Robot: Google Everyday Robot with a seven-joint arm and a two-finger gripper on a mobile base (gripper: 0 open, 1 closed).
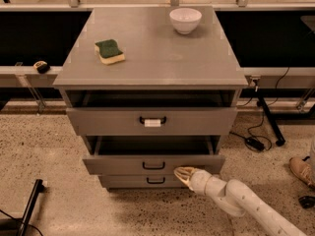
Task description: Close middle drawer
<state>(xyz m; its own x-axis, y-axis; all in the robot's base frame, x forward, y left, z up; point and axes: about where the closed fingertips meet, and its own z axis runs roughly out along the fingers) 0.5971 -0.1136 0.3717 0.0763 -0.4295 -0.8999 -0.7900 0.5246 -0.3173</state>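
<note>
The middle drawer (123, 164) is coloured plain grey; the cream-white pincer (181, 173) is held at its front.

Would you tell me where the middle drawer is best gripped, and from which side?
On the middle drawer, take the black loop handle at its centre, straight from the front; the flat face offers nothing else. The gripper is low beside that handle.
</note>
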